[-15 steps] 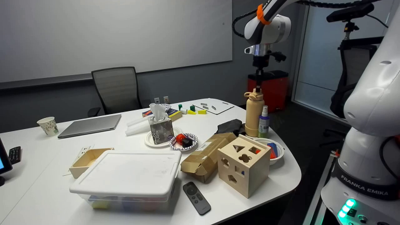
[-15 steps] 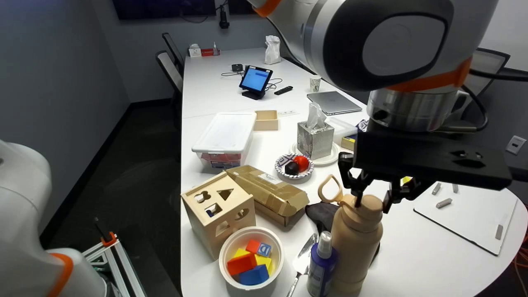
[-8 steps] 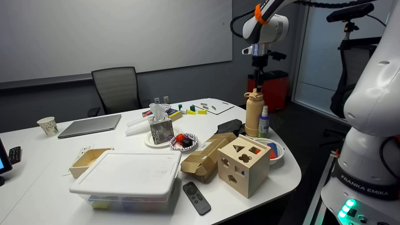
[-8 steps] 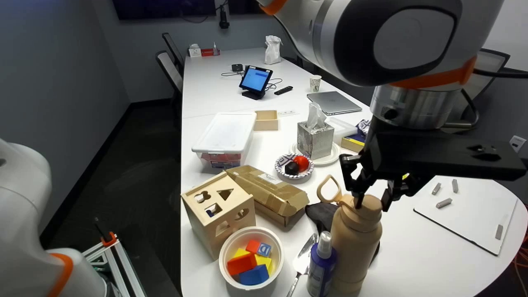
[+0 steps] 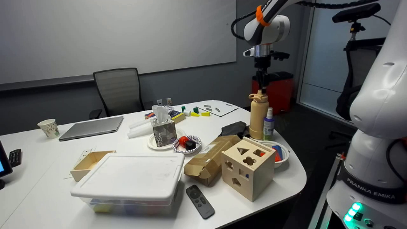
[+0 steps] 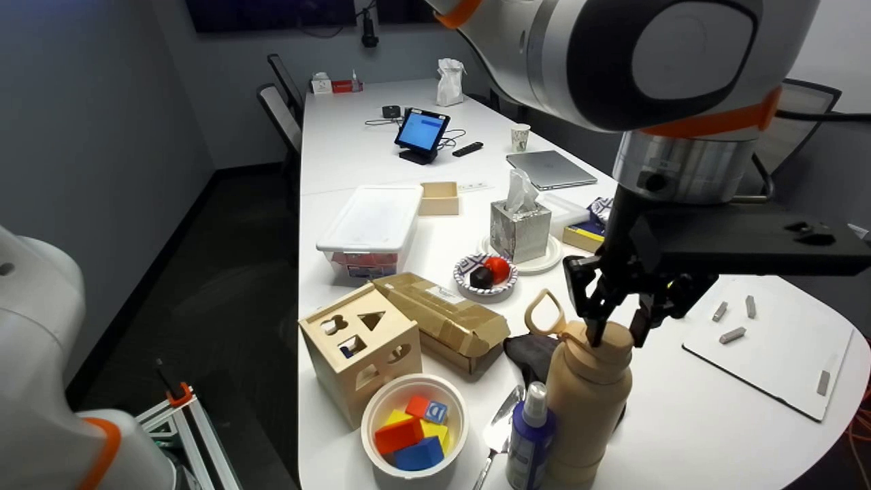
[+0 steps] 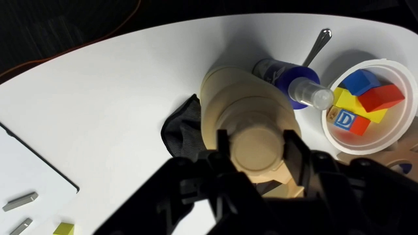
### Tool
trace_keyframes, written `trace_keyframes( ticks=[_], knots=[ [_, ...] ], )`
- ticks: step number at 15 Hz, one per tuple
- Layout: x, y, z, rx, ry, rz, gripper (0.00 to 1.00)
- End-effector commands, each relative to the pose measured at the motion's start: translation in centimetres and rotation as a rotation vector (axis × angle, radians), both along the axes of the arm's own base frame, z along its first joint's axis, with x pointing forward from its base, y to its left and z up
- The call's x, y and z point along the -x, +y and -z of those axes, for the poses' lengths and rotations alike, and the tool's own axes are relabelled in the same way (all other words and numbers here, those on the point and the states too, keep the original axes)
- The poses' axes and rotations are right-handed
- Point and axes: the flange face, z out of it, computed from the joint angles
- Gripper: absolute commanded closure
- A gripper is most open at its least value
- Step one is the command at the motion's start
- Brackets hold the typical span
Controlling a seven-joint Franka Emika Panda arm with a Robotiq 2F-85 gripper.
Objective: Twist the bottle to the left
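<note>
The tan bottle [image 5: 259,117] stands upright near the table's end; it also shows in an exterior view [image 6: 582,408] and from above in the wrist view [image 7: 212,104]. Its round cap [image 7: 256,150] has a loop handle that sticks out to one side. My gripper [image 7: 256,137] points down at the bottle's top, one finger on each side of the cap. Both fingers appear to touch the cap, and the jaws are partly closed around it. The gripper also shows at the cap in both exterior views [image 5: 262,88] [image 6: 616,337].
A purple spray bottle [image 6: 533,439] stands close beside the bottle. A white bowl [image 6: 373,446] of blocks and a spoon [image 7: 316,47] lie nearby. A dark cloth [image 7: 183,130] touches the bottle's base. A cardboard box [image 5: 206,159] and wooden cube [image 5: 262,179] stand further along.
The hand has turned slightly, while the fingertips stay at the cap. The bottle and its loop handle show no visible movement.
</note>
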Motion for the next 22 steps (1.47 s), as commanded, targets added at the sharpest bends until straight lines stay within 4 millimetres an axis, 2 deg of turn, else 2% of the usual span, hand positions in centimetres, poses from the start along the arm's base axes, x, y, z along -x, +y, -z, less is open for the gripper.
trace_keyframes(
  ticks=[1, 4, 5, 6, 10, 18, 22],
  knots=[
    [-0.1, -0.1, 3.4, 0.0, 0.088, -0.034, 0.81],
    [-0.2, 0.0, 3.2, 0.011, 0.089, -0.038, 0.81],
    [-0.3, 0.1, 3.0, 0.009, 0.082, -0.038, 0.31],
    [-0.3, 0.2, 2.7, 0.005, 0.073, -0.041, 0.3],
    [-0.1, 0.8, 2.5, -0.021, 0.066, -0.048, 0.01],
    [-0.1, 0.7, -1.3, -0.026, -0.007, -0.03, 0.01],
    [-0.3, 0.9, -3.8, -0.053, -0.059, 0.096, 0.0]
  ],
)
